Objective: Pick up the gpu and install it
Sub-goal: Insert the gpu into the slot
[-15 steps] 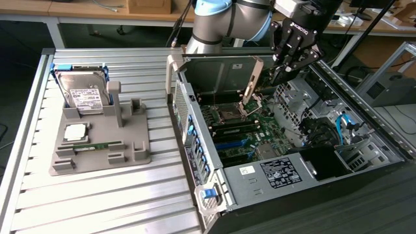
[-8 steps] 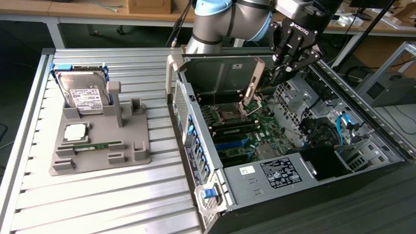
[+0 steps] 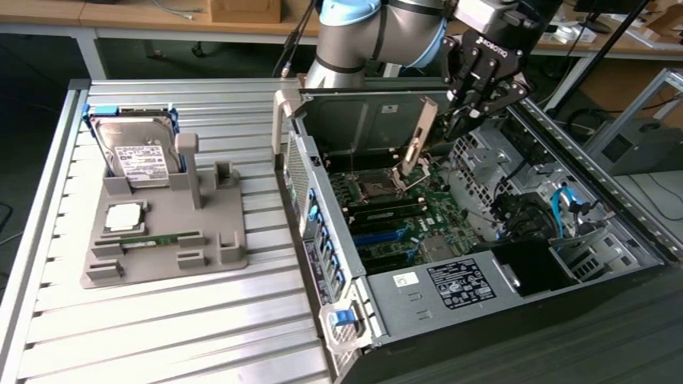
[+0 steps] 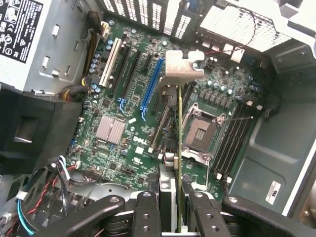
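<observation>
Gripper [image 3: 468,116] pinches gpu [image 3: 418,140] by one end. Card hangs edge-down over motherboard [image 4: 118,98] inside open case [image 3: 363,120], seemingly just above slots, not seated; contact hard to judge.

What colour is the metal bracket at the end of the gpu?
Pale silver; the gpu bracket shows best in the wrist view.
</observation>
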Controlling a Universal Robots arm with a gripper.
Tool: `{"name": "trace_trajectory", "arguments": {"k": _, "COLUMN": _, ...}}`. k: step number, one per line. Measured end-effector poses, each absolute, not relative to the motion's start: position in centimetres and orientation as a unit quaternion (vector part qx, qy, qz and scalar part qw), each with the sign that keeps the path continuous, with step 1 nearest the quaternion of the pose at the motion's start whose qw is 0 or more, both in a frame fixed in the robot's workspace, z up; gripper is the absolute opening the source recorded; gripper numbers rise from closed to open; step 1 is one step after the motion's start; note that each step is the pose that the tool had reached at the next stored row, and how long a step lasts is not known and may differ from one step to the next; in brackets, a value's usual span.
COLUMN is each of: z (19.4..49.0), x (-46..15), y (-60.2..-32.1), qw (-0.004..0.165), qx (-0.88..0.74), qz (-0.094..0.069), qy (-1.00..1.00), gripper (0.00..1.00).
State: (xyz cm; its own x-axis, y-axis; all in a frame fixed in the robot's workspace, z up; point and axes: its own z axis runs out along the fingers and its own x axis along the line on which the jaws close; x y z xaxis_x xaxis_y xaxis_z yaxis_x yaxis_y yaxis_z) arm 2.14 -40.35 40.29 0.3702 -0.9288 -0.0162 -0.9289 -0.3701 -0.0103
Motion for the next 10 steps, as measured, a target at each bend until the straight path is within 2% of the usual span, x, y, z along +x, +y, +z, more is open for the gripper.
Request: {"name": "trace_trajectory", "arguments": {"k": 10, "z": 40.26, "x": 2.14, "y": -40.35, "qw": 0.009, "qx": -0.839, "qz": 0.004, "qy": 0.544, "gripper": 0.28}}
